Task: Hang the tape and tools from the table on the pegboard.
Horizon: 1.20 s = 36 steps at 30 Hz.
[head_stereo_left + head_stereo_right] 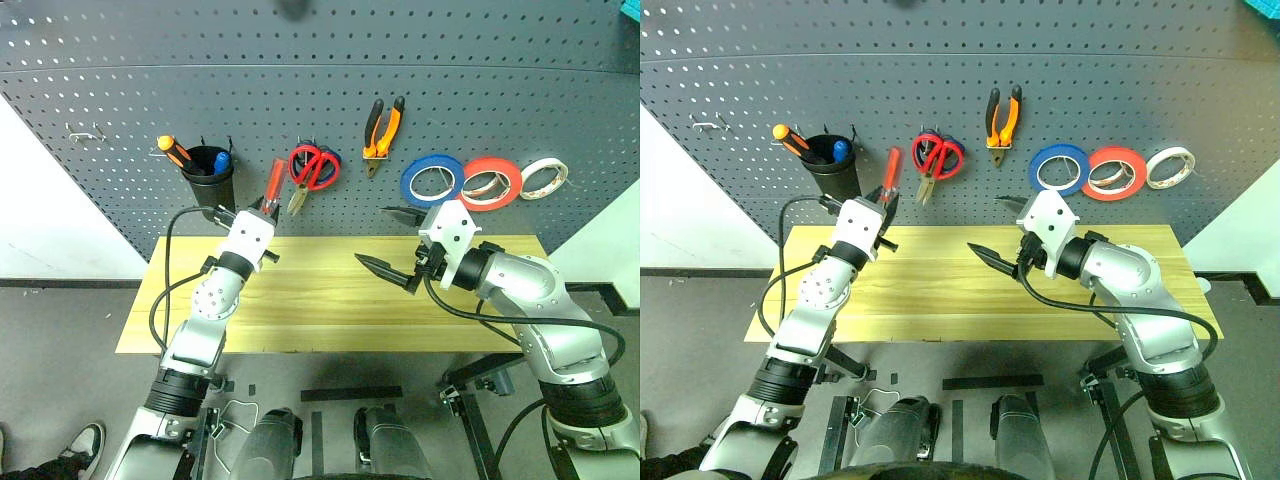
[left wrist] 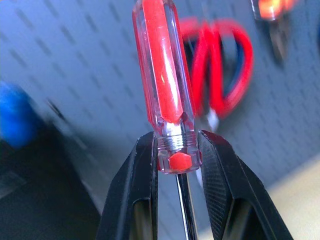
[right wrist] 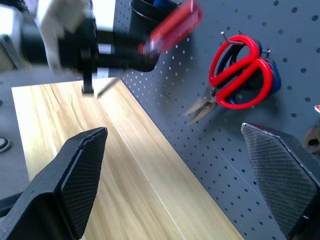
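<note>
Quick count of what's up on the pegboard (image 1: 100, 90): three tape rolls in a row, the blue tape (image 1: 432, 180), a red-orange roll (image 1: 490, 183) and a white roll (image 1: 543, 179). Then one pair of pliers (image 1: 383, 132) with orange-and-black handles, the red-handled scissors (image 1: 313, 166) with what looks like a blue-handled pair tucked behind them, and one black cup (image 1: 211, 175) with an orange-handled tool and a blue one sticking out.

The left gripper (image 1: 268, 208) is clamped on a red-handled screwdriver (image 1: 274, 183), handle pointing up toward the board. The cup sits just to its left, the scissors just to its right and a bit higher. The right gripper (image 1: 398, 245) has its jaws spread wide with nothing between them; the tape rolls hang above it and slightly to its right, the pliers higher up.

The left wrist view gives the close-up: both fingers (image 2: 137, 175) pinch the clear collar at the base of the handle. The right wrist view looks along the bare wooden tabletop (image 3: 125, 185), with the scissors on their hook.
</note>
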### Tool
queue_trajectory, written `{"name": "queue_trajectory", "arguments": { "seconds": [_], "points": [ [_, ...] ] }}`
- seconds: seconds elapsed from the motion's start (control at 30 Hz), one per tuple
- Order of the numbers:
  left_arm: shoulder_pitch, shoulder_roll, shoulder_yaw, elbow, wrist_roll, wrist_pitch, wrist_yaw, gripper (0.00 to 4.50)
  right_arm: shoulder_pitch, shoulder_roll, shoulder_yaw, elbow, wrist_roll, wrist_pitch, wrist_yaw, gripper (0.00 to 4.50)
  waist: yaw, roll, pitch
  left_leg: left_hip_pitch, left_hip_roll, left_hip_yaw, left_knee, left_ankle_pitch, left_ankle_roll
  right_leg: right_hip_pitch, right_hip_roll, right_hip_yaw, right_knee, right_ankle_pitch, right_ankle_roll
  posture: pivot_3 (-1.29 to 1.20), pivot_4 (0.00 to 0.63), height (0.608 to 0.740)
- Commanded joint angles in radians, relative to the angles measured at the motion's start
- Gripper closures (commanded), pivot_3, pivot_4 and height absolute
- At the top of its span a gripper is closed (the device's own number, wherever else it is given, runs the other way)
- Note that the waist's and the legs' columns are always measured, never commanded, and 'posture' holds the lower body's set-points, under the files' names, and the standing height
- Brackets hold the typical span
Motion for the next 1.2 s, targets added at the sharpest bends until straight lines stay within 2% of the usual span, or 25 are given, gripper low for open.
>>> {"name": "queue_trajectory", "arguments": {
  "seconds": [0.03,0.3,0.43,0.57,0.87,1.2],
  "points": [
    [-0.022,0.010,0.052,-0.080,0.068,-0.164,0.089,3.66,-0.028,-0.011,-0.024,-0.002,0.000,-0.030,0.009,0.00,0.007,0.000,-0.001,0.000,0.000,0.001,0.000,0.000,0.000,0.000,0.000,0.001,0.000,0.000,0.000,0.10,0.070,0.740],
    [-0.161,0.021,0.125,-0.008,0.120,-0.243,0.190,3.66,-0.032,-0.014,-0.022,-0.008,0.007,-0.026,0.014,0.00,0.014,0.001,-0.005,0.001,0.000,0.002,0.001,0.000,0.000,0.001,0.001,0.001,0.001,0.000,0.000,0.10,0.086,0.740],
    [-0.332,0.038,0.141,0.177,0.138,-0.259,0.236,3.66,-0.021,-0.014,-0.017,-0.018,0.014,-0.012,0.018,0.00,0.012,0.001,-0.005,0.001,0.000,0.002,0.001,0.000,0.001,0.001,0.002,0.001,0.001,0.000,0.001,0.10,0.110,0.740],
    [-0.411,0.045,0.130,0.276,0.160,-0.302,0.277,3.66,0.007,-0.028,-0.027,-0.059,0.033,0.019,0.022,0.00,0.006,0.001,-0.004,0.002,0.000,0.002,0.001,-0.001,0.002,0.001,0.002,0.001,0.001,0.000,0.001,0.08,0.146,0.740],
    [-0.429,0.072,0.156,0.277,0.175,-0.317,0.321,3.66,0.064,-0.081,-0.059,-0.135,0.084,0.104,0.031,0.00,0.001,-0.002,0.012,0.001,0.001,0.003,0.001,-0.002,0.004,0.001,0.001,0.002,0.000,0.000,0.001,0.05,0.222,0.740],
    [-0.388,0.133,0.203,0.287,0.186,-0.302,0.366,3.66,0.111,-0.128,-0.089,-0.186,0.127,0.175,0.038,0.00,-0.021,-0.002,0.069,0.000,0.001,0.002,0.001,-0.002,0.004,-0.001,-0.002,0.001,0.000,-0.001,0.002,0.02,0.287,0.740]
  ]
}}
